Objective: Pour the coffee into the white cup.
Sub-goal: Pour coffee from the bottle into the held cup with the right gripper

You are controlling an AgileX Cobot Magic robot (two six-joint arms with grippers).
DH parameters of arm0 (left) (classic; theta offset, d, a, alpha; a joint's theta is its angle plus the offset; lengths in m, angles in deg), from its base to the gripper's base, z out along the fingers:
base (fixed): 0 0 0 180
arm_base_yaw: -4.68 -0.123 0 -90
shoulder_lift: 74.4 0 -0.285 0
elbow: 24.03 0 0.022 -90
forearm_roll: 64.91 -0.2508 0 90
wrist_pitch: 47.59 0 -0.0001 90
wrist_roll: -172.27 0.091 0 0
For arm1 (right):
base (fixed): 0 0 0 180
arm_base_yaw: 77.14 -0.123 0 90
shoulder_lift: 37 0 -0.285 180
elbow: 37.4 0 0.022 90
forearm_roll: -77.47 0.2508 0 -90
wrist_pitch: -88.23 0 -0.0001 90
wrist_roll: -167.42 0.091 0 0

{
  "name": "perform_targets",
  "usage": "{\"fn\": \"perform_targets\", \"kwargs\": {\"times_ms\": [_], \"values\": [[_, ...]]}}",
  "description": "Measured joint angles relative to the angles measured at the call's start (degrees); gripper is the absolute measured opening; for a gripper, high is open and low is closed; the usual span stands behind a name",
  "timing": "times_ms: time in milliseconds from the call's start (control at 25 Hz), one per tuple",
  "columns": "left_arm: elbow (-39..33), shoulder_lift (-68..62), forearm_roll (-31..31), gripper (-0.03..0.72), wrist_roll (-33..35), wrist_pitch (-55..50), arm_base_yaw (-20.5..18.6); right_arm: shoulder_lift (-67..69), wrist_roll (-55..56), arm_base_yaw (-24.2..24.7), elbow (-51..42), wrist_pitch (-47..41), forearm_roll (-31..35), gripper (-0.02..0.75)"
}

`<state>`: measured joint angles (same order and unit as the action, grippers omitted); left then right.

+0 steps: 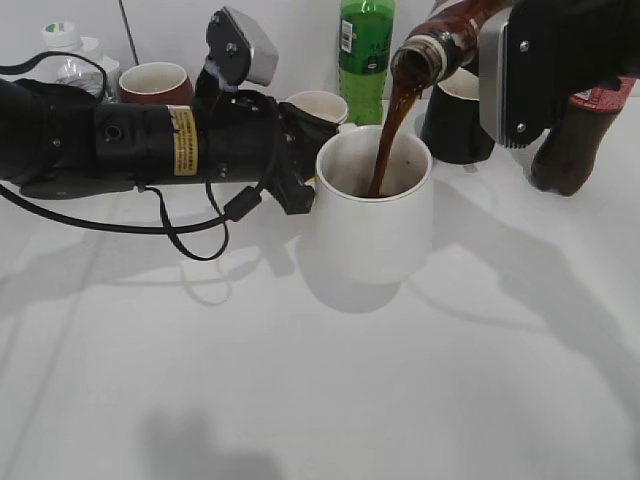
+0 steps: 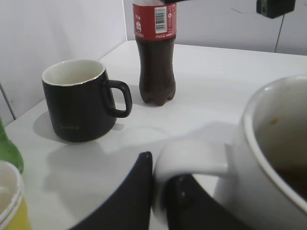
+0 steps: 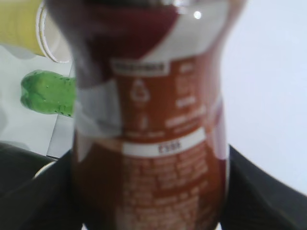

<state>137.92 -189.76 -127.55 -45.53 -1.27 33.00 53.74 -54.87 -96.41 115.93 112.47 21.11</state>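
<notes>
Exterior view slanting down at table, wrist views close, sharing white cup.

Both arms engaged, fingers closed on their loads.

The left gripper reaches in level from the left, its dark fingers pinching the white cup's handle between them. The right gripper is raised and tilted, clamping the coffee between its fingers.
</notes>
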Motion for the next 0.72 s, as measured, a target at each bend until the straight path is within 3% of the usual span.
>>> {"fn": "perform_targets", "kwargs": {"times_ms": [720], "values": [[0.00,-0.04,-0.16,0.045,0.00,1.20,0.00,0.00,-1.79,0.00,0.00,0.00,0.00,0.533]]}}
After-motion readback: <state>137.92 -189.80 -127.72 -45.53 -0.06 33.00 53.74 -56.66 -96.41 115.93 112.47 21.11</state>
